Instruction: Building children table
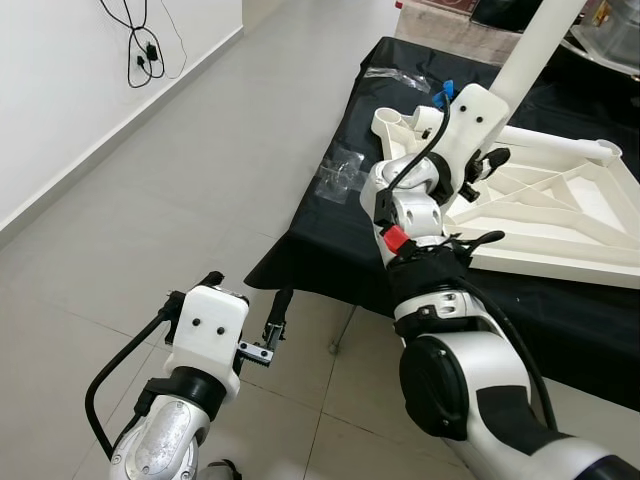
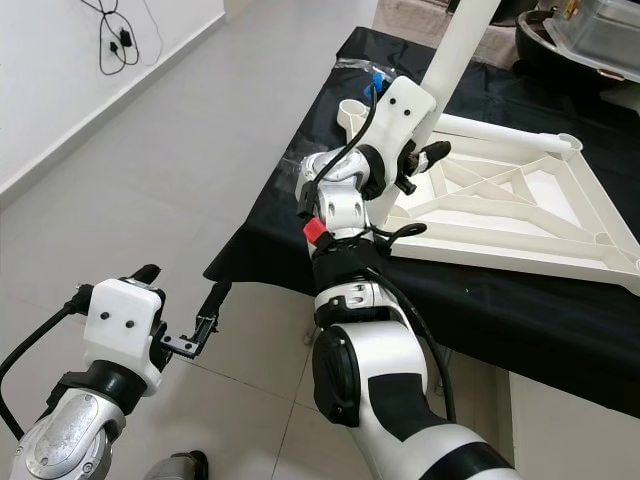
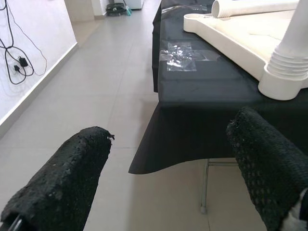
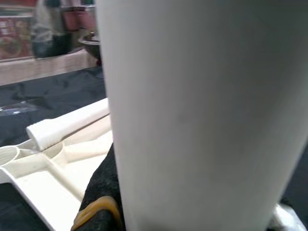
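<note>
A white children's table top (image 1: pixel 560 215) lies upside down on a table draped in black cloth (image 1: pixel 330 240). One white table leg (image 1: pixel 530 45) stands upright at its near left corner, its ribbed base (image 3: pixel 288 67) set against the top. My right gripper (image 1: pixel 485 160) is shut on the lower part of this leg, which looms large in the right wrist view (image 4: pixel 202 115). A second white leg (image 4: pixel 67 124) lies loose across the top's far side. My left gripper (image 1: pixel 245 300) hangs open a little above table height, beside the table's near corner, with nothing between its fingers (image 3: pixel 62 183).
Clear plastic bags (image 1: pixel 340 170) lie on the cloth near the table's left edge, and a small blue item (image 1: pixel 447 92) is on my right gripper, by its cable. A black cable (image 1: pixel 140 50) hangs on the white wall to the left. Grey tiled floor (image 1: pixel 150 200) lies open on the left.
</note>
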{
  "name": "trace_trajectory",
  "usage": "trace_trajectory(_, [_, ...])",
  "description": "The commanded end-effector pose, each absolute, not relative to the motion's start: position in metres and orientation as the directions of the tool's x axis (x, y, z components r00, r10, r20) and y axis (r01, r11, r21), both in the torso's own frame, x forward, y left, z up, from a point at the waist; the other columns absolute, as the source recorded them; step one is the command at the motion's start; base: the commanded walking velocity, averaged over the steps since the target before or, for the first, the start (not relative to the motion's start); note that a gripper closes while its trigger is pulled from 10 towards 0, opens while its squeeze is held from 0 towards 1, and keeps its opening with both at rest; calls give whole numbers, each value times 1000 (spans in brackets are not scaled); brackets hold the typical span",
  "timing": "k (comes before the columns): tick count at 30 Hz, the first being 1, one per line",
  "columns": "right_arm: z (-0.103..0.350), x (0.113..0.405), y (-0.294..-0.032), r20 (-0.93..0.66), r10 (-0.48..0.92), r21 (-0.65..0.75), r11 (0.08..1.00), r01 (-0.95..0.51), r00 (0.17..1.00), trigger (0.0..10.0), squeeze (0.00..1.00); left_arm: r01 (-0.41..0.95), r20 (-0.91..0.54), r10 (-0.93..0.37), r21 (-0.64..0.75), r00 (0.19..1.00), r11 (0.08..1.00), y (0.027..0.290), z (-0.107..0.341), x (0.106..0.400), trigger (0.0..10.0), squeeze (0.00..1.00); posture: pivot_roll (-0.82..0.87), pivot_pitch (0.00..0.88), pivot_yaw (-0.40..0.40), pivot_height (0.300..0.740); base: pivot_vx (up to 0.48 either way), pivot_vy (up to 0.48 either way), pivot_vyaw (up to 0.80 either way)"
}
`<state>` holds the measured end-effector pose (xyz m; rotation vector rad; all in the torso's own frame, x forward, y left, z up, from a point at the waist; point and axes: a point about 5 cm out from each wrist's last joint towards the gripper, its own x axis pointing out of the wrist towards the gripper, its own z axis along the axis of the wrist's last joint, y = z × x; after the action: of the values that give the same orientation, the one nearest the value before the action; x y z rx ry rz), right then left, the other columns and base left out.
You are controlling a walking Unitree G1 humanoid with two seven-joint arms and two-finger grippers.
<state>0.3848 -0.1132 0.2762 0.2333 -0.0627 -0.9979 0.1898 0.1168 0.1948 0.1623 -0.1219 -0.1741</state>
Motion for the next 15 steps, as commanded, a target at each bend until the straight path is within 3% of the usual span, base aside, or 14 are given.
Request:
trace_trajectory(1, [197,377,-124,-384,-830,24,429,903,405,10000,0,179,93,-197,180,976,967,115,191,190,10000,0,122,212,-98,740,0,0,0])
trace_trajectory(11, [205,381,-131,-358,-836,39,432,901,416,10000,0,182,96,-201,182,975,966,114,191,190,10000,0,119,196,-99,740,0,0,0])
trace_trajectory(15, [205,380,-153,-332,-874,25,368,930,355,10000,0,244,100,-261,152,960,958,107,192,190,10000,0,121,191,-95,740,0,0,0])
